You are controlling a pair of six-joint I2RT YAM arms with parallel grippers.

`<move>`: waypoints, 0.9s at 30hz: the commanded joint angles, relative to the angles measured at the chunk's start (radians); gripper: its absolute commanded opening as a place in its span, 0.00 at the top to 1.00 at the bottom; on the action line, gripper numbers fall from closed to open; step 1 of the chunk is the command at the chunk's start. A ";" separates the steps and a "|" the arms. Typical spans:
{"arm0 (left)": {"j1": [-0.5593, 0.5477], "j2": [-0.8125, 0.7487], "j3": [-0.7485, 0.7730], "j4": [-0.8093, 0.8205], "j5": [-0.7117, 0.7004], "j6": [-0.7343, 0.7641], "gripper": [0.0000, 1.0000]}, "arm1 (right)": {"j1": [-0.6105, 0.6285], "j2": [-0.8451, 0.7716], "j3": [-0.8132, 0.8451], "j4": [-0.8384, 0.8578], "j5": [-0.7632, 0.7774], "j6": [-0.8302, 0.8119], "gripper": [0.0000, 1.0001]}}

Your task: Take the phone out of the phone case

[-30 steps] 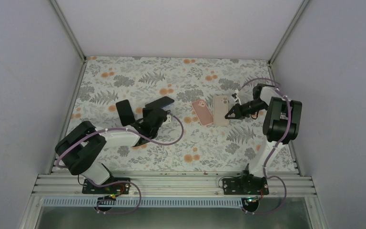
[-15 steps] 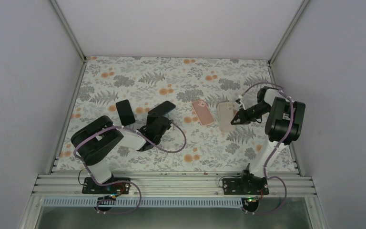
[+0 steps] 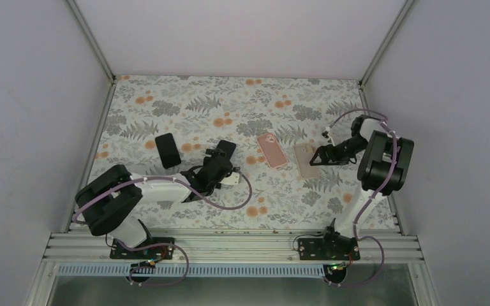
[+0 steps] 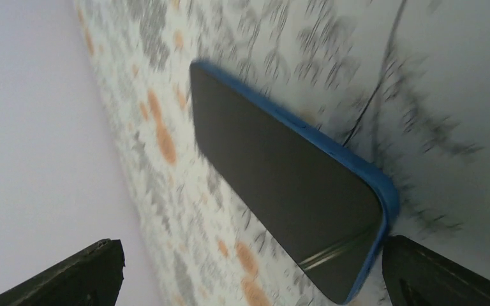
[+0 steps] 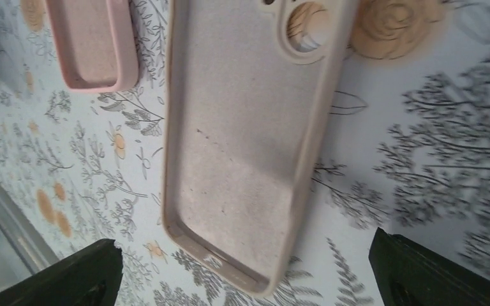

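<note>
A phone (image 4: 281,172) with a dark screen and a blue rim lies face up on the floral table; in the top view the phone (image 3: 225,150) is just beyond my left gripper (image 3: 219,163). My left gripper (image 4: 250,245) is open, and the phone's near corner sits by the right finger (image 4: 434,274). An empty beige phone case (image 5: 242,140) lies open side up on the table under my right gripper (image 5: 244,241), which is open wide and holds nothing. From above, the beige case (image 3: 305,159) is just left of my right gripper (image 3: 320,157).
An empty pink case (image 3: 271,150) lies left of the beige one, and the pink case (image 5: 92,44) also shows in the right wrist view. A black phone-shaped slab (image 3: 167,150) lies at the left. White enclosure walls ring the table (image 3: 185,102).
Both grippers went from shut to open. The left arm lowered the phone onto the table. The right arm drew the beige case rightward and nearer, then let it go.
</note>
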 commanded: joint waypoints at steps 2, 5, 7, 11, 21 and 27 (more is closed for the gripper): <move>-0.021 -0.060 0.175 -0.435 0.324 -0.180 0.00 | -0.017 -0.143 0.085 0.033 0.107 0.025 0.00; -0.021 -0.086 0.294 -0.650 0.567 -0.192 0.00 | 0.000 -0.252 0.130 0.073 0.201 0.036 0.00; -0.022 -0.087 0.375 -0.780 0.676 -0.191 0.00 | 0.017 -0.354 0.131 0.090 0.249 0.027 0.00; 0.013 -0.052 0.510 -0.949 0.770 -0.209 0.00 | 0.023 -0.498 0.092 0.115 0.166 -0.022 0.00; 0.676 -0.206 0.685 -0.739 1.200 -0.342 0.00 | 0.024 -0.899 -0.227 0.549 0.021 0.145 0.00; 0.738 -0.216 0.732 -0.771 1.224 -0.386 0.00 | 0.024 -0.943 -0.340 0.773 0.020 0.347 0.00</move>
